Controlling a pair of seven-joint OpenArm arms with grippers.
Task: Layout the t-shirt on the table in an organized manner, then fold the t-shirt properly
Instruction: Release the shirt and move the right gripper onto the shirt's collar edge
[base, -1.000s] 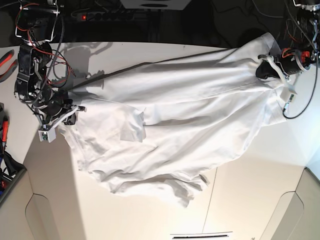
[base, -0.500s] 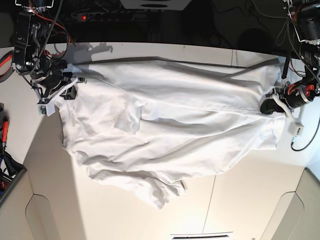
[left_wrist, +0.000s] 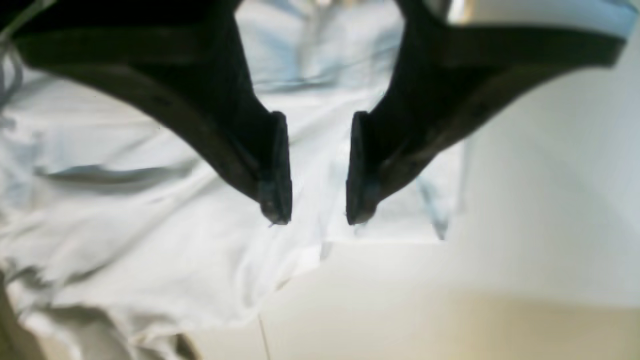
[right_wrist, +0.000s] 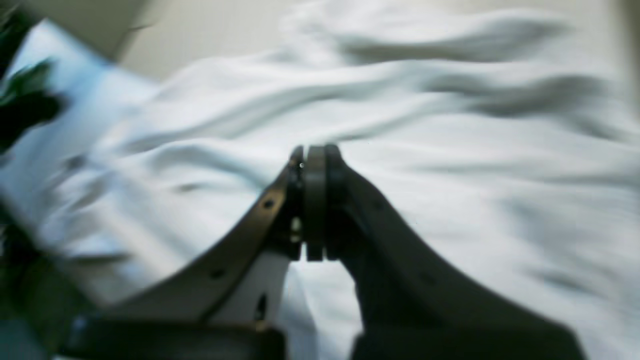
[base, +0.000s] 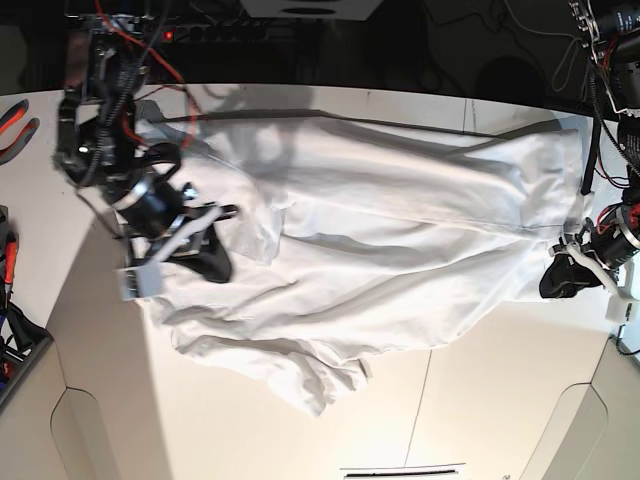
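While the left gripper (left_wrist: 314, 220) hangs spread above the t-shirt (base: 400, 250), the right gripper (right_wrist: 312, 200) seemingly pinches nothing, pressed together.

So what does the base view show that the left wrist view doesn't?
Only the base view shows the whole t-shirt spread wrinkled across the table, with a bunched lower corner, plus the right gripper over its other end. Only the left wrist view shows the left gripper close up: jaws parted, nothing between them, above the shirt's edge. Both show white cloth, bare tabletop and the thin dark seam line.
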